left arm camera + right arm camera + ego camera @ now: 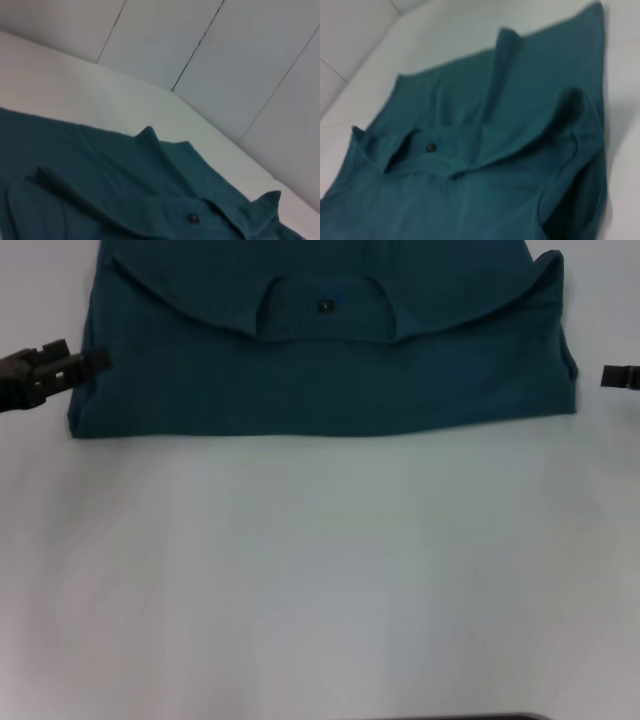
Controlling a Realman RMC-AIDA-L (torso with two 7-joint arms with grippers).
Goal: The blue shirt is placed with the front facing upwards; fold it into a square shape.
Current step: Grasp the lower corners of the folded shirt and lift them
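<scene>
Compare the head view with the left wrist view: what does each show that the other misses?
Only the head view shows both arms: the left gripper at the left edge of the folded dark teal-blue cotton shirt, the right gripper apart from its right edge, plus the shirt's straight near fold and the bare white table in front of it.

Only the left wrist view shows the pale panelled wall behind the table.

Both show the shirt, its collar opening and the small dark button.
</scene>
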